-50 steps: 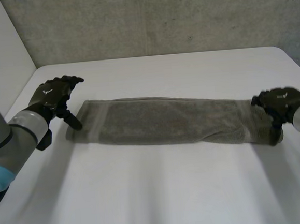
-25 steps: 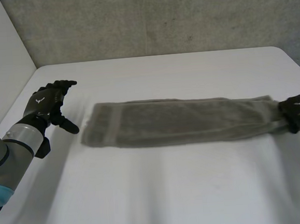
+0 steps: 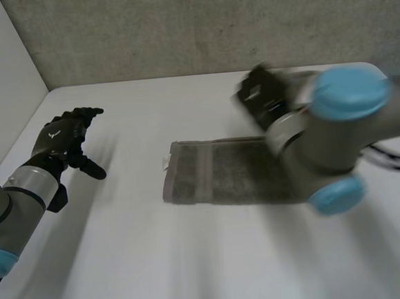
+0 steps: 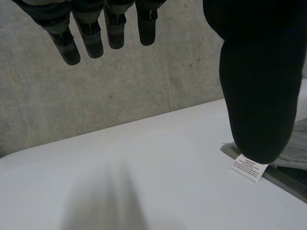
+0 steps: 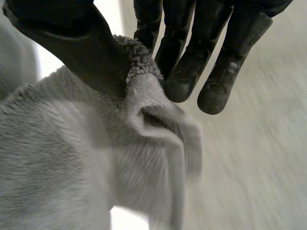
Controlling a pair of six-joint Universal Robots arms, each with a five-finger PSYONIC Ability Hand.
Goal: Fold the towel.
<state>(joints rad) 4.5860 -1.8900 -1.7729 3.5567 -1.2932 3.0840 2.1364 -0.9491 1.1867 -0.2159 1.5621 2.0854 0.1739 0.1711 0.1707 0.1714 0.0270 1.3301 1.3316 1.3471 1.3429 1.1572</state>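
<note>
Towel (image 3: 213, 179) end swung leftward since a second ago, pinched in our right hand (image 3: 260, 98); we judged the half-fold still in mid-swing. Left hand (image 3: 64, 136) hovered released, clear of it.

towel (image 3: 216, 179) on table (image 3: 195, 261), left hand (image 3: 64, 136) apart

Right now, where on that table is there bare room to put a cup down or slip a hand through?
Bare table lies along the near side of the towel, and between its tagged end and the open left hand. It is crowded where the right arm crosses the towel, the right hand pinching its edge.
</note>
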